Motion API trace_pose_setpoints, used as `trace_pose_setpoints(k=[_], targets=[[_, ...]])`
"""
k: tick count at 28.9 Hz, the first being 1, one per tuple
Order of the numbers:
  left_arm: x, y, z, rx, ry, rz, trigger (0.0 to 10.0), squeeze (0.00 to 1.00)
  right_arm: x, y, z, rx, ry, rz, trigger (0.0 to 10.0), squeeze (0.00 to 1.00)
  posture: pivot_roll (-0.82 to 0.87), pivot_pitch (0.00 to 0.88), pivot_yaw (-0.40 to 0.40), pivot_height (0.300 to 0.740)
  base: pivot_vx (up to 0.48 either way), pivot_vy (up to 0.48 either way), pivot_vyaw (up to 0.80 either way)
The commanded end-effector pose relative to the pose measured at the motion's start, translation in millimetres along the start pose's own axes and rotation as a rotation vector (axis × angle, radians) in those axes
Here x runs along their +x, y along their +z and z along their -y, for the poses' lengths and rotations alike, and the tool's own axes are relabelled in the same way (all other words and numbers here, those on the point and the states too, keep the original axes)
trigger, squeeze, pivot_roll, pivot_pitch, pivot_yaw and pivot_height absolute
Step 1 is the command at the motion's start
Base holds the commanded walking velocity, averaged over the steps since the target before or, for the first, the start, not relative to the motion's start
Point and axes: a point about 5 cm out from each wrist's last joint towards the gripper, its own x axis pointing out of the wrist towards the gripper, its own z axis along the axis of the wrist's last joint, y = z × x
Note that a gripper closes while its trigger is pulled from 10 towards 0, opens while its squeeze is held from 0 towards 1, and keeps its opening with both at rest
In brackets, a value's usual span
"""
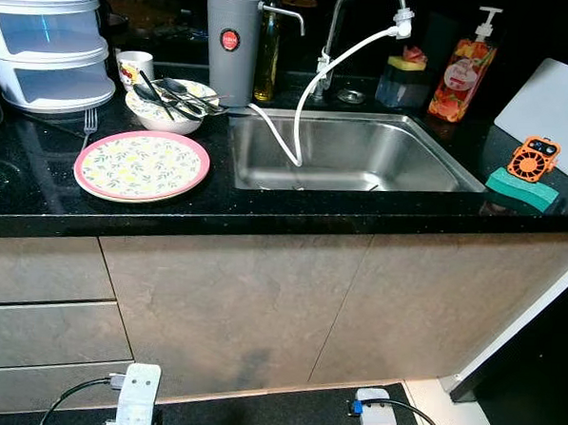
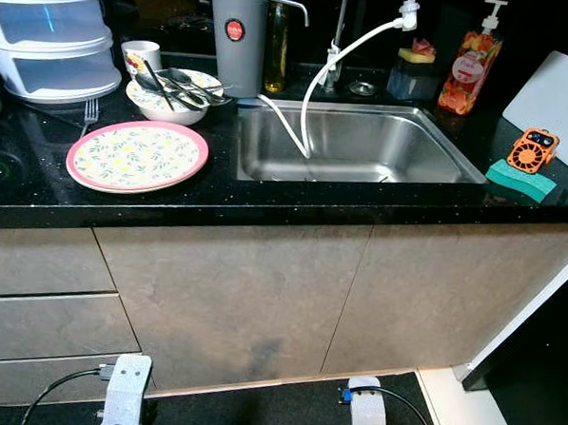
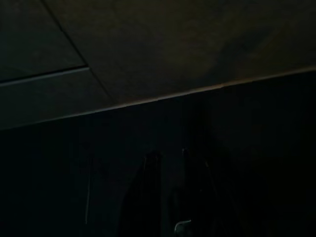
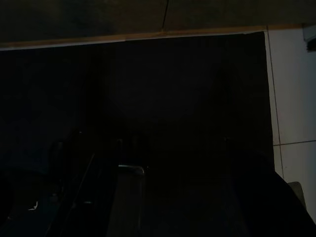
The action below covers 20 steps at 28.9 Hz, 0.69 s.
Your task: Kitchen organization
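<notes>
On the black table (image 1: 294,208), the pink-rimmed plate (image 1: 142,164) lies at nine o'clock from the steel sink (image 1: 349,151), with a fork (image 1: 90,119) just beside its far rim. A bowl (image 1: 166,108) of cutlery sits at twelve o'clock of the plate, a mug (image 1: 133,67) behind it. Both arms hang low before the cabinet (image 1: 231,305); whether the left claw and right claw are open or closed I cannot tell.

Stacked containers (image 1: 47,38) cut by the frame's top-left edge
</notes>
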Motion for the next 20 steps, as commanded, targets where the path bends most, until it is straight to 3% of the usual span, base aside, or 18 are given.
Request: trace_pose_setpoints(k=[1, 20], targets=[[-2.5, -8.5, -5.3, 0.013, 0.012, -0.040, 10.0, 0.00, -1.4, -6.1, 0.1, 0.005, -0.009, -0.015, 10.0, 0.00, 0.01, 0.118, -0.043, 0.740, 0.000, 0.000, 0.00], [-2.9, -9.3, -2.2, 0.035, -0.003, -0.037, 10.0, 0.00, 1.5, 2.7, -3.7, 0.001, -0.007, -0.014, 10.0, 0.00, 0.01, 0.122, -0.041, 0.740, 0.000, 0.000, 0.00]])
